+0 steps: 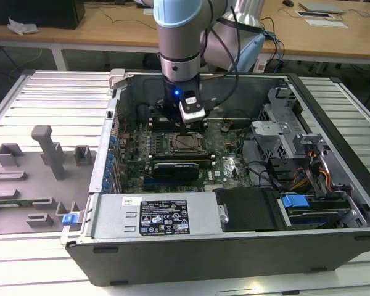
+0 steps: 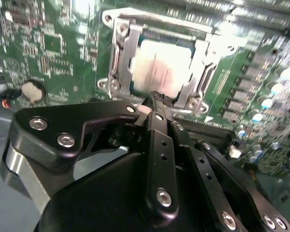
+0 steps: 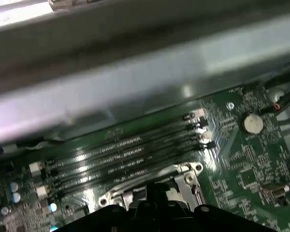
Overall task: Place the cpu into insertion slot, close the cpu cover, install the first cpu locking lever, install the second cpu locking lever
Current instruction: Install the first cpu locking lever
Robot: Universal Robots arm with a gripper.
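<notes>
1. You saw the arm [image 1: 179, 37] as a grey cylinder with a pale blue joint cap above it.
2. You had a black band at the wrist, with a small blue light glowing on it.
3. A white-edged camera module [image 1: 192, 110] sat below that band.
4. Black cables [image 1: 225, 55] looped beside the arm.
5. In the second wrist view, the gripper [image 2: 157, 99] was matte black, its linkage plates fastened by silver screws.

One cpu [image 2: 159, 72] is counted under one cpu cover [image 2: 122, 58]; four memory slots [image 3: 130, 152] and one coin battery [image 3: 253, 123] are seen.
</notes>
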